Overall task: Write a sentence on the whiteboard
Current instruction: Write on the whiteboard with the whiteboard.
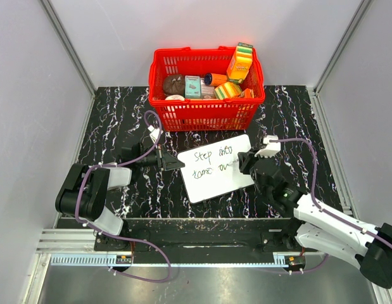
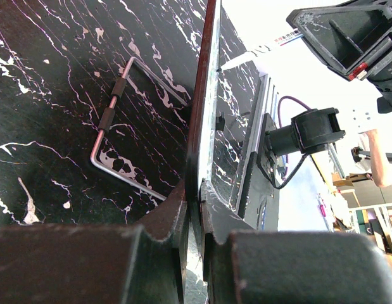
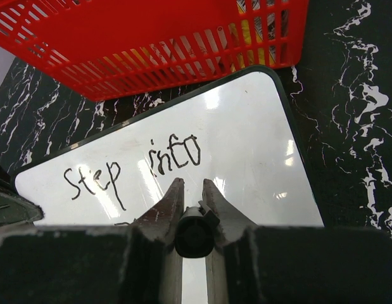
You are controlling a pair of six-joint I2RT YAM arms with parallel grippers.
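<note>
Whiteboard [image 1: 208, 187] sentence [image 1: 211, 163] appears incomplete on line two; left end effector [image 2: 196, 196] clamps the board edge, right end effector [image 3: 192, 185] grips the marker [image 3: 194, 235].

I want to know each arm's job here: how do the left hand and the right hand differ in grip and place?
The left hand pinches the whiteboard by its left edge; the right hand is shut on a black marker. The left hand lies low beside the board; the right hand is over its right part, near the words. Both are shut, and both work on the same board.
</note>
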